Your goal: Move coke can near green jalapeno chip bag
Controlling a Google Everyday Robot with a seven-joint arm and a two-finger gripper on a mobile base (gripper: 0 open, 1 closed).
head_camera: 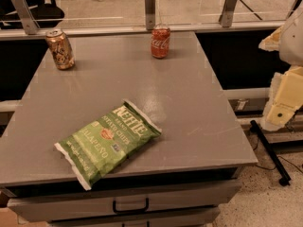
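Observation:
The coke can (160, 41), red with white script and a silver top, stands upright near the far edge of the grey table (189, 108), right of the middle. The green jalapeno chip bag (108, 141) lies flat near the front edge, left of centre, one white end hanging slightly over the edge. The can and the bag are well apart. My arm's cream-coloured end with the gripper (282, 109) hangs at the right edge of the view, off the table's right side, away from both and holding nothing that I can see.
A gold-brown can (60, 49) stands upright at the far left corner. A rail with metal posts (149, 6) runs behind the table. Drawers with a black handle (130, 206) sit under the front edge. A black bar (270, 151) slants to the floor at the right.

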